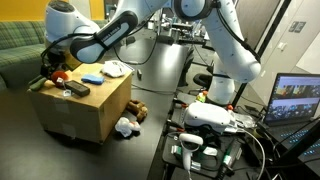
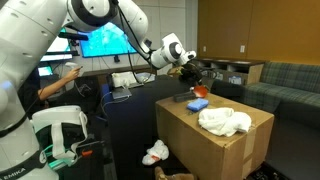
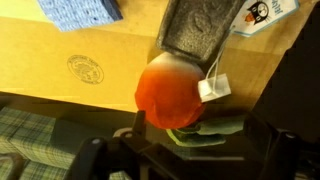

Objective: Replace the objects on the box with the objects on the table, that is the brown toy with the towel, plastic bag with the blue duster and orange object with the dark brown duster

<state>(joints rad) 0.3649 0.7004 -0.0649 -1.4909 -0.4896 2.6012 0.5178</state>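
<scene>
The orange object [image 3: 172, 90], with a white tag and green leaves, lies on the box [image 3: 60, 75] near its edge. My gripper [image 3: 200, 122] is open just above it, with one finger on each side and not closed on it. The dark brown duster [image 3: 200, 30] lies beside the orange object, and the blue duster [image 3: 80, 12] further along. In the exterior views the gripper [image 1: 52, 63] hovers at the box's end, and a white bunched towel [image 2: 225, 121] rests on the box top. The brown toy [image 1: 138, 110] and a white crumpled plastic bag [image 1: 125, 127] lie on the dark table [image 1: 140, 145] beside the box.
A green sofa [image 1: 20, 50] stands behind the box. A white device with cables [image 1: 210, 115] and a laptop [image 1: 298, 100] sit near the arm's base. A person [image 2: 55, 85] sits by a monitor [image 2: 105, 42].
</scene>
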